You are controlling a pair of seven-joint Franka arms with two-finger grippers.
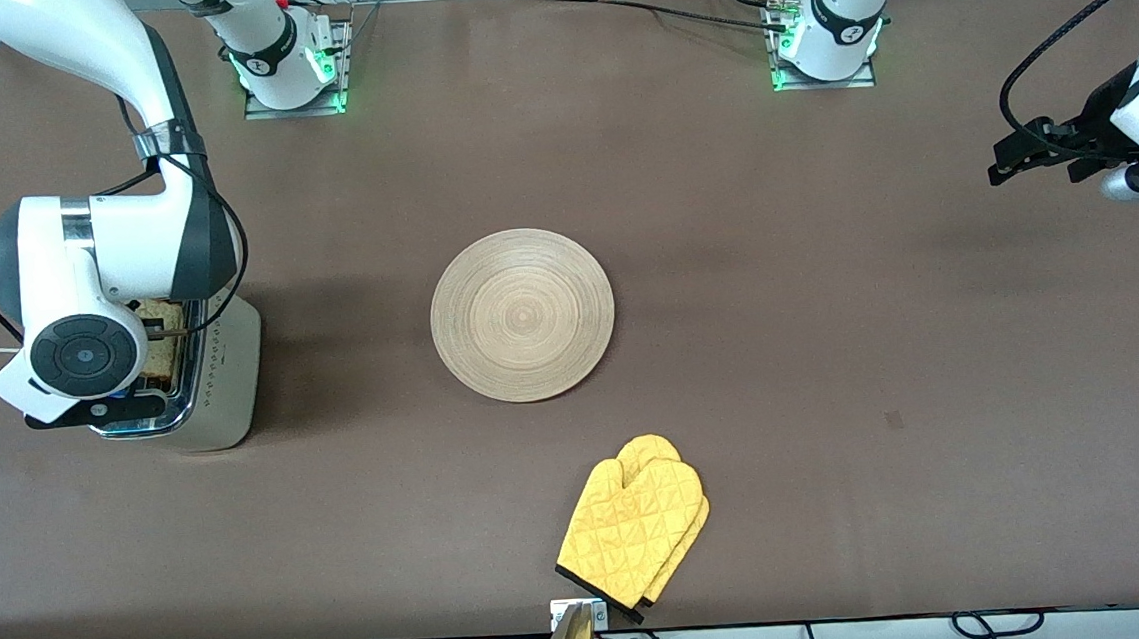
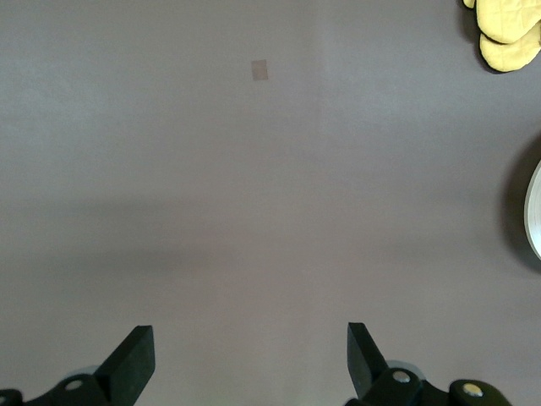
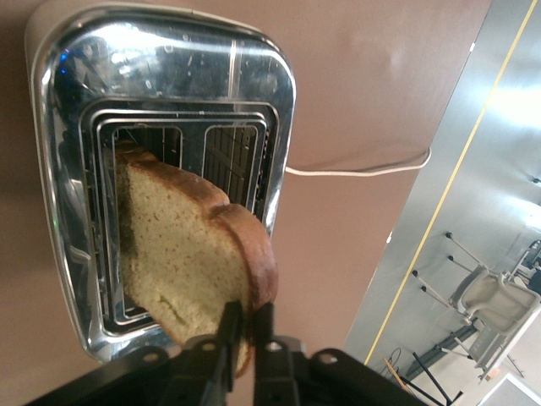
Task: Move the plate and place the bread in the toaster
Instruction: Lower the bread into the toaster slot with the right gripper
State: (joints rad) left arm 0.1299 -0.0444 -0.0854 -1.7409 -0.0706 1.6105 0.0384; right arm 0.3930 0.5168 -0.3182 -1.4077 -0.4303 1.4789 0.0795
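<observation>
The right gripper [image 3: 245, 338] pinches the bread [image 3: 190, 254] by its crust, just above 1 slot of the toaster [image 3: 161, 68] — lowering comes next. The left gripper [image 2: 249, 359] waits spread wide, empty; the plate [image 1: 522, 314] sits well apart.

Right two-finger black gripper [image 3: 245, 334] well up over the toaster, pinched shut; left two-finger black gripper [image 2: 249, 359] waits aloft, fingers spread.

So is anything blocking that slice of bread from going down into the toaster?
Nothing visible. The right gripper pinches the bread by its crust right over the toaster, and the slice's far end already dips into one open slot. The plate sits mid-table, apart from it, and the left gripper waits open over bare table.
</observation>
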